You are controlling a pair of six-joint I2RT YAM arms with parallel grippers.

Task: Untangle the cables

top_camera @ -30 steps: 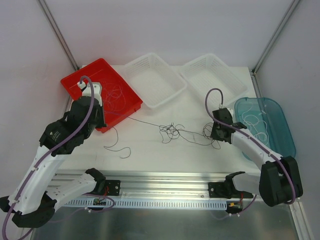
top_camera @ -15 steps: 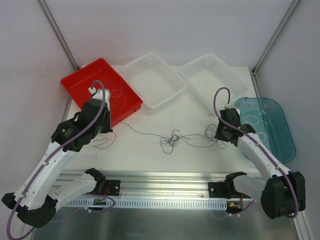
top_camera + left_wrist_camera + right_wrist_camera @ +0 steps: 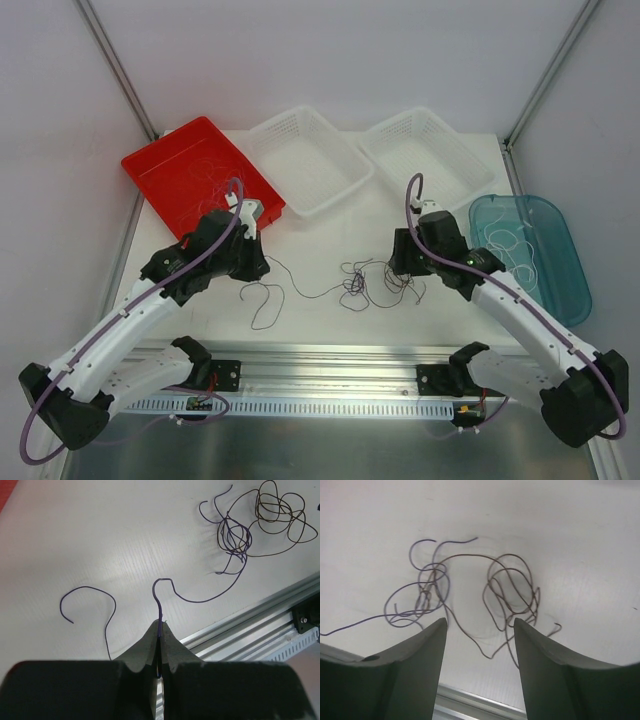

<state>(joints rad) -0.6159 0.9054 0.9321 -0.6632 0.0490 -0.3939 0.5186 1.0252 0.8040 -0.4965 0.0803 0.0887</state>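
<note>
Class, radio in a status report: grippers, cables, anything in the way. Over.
Left gripper shut on purple cable. Right gripper open at the tangle. Nothing in the way.

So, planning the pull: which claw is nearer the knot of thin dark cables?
Right. Right claw hangs over the dark cable knot; left claw, gripping a purple cable, sits leftward.
</note>
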